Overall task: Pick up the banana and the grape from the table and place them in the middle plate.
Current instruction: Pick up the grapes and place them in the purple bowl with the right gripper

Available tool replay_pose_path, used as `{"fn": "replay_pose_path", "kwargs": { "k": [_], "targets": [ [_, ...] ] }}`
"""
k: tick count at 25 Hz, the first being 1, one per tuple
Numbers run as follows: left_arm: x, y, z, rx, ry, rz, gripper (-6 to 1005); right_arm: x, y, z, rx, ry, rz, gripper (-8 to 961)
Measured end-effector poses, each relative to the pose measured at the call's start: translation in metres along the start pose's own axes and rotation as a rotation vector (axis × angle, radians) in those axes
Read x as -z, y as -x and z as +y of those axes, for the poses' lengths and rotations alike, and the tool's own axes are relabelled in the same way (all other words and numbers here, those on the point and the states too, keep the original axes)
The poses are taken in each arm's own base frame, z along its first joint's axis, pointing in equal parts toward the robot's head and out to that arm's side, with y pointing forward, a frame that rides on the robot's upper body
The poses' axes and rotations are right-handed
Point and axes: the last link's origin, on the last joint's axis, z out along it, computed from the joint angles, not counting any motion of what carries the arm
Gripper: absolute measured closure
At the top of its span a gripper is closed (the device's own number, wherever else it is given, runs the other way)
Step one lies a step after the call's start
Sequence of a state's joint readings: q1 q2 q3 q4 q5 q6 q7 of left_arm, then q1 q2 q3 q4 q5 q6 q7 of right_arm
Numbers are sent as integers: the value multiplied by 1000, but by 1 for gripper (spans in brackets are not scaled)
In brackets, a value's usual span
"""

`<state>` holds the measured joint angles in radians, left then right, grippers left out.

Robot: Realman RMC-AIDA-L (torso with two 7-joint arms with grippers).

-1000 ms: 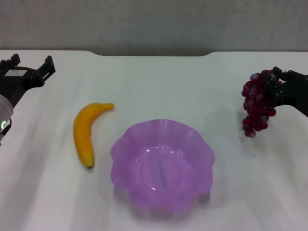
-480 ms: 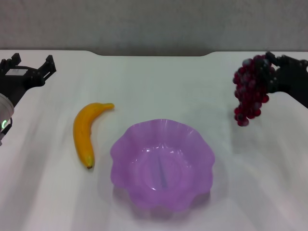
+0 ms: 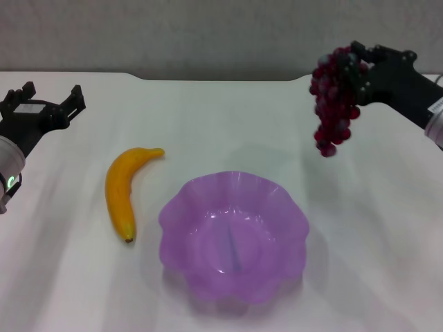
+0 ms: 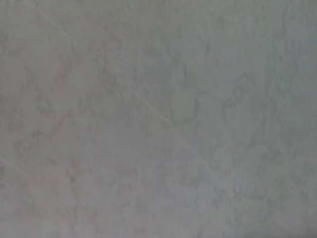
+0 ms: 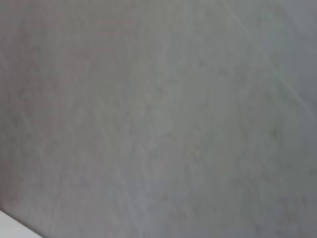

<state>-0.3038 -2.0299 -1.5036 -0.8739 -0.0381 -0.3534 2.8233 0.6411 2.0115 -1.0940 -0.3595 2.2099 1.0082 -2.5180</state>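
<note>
One plate (image 3: pixel 233 238) sits nearest the robot on the table (image 3: pixel 208 117), purple and scalloped, with nothing in it. One banana (image 3: pixel 122 190) lies flat on the white top just left of the plate, its dark tip toward the robot and its stem end pointing away and toward the plate's far side. Farther back, left of the plate and well apart from it, the left gripper (image 3: pixel 45 104) hovers with its fingers spread and nothing between them. Beyond the plate on the right, the right gripper (image 3: pixel 360 66) is clamped on the top of one grape (image 3: pixel 333 104) bunch, which hangs clear above the table.
</note>
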Motion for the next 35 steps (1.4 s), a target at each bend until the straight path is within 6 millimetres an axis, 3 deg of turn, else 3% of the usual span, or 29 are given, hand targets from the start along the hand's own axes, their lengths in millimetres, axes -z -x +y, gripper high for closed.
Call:
{"fn": "replay_pose_path", "kwargs": {
  "k": [8, 16, 29, 35],
  "targets": [
    [-3, 0, 5, -5, 14, -5, 107, -18, 25, 16, 27, 112, -69, 715],
    [-5, 0, 7, -9, 21, -5, 107, -35, 31, 53, 42, 275, -68, 716],
    [-6, -2, 8, -9, 24, -2, 107, -35, 22, 121, 0, 485, -55, 716],
    [-6, -2, 8, -9, 25, 0, 107, -24, 8, 138, 17, 500, -40, 715]
  ]
}}
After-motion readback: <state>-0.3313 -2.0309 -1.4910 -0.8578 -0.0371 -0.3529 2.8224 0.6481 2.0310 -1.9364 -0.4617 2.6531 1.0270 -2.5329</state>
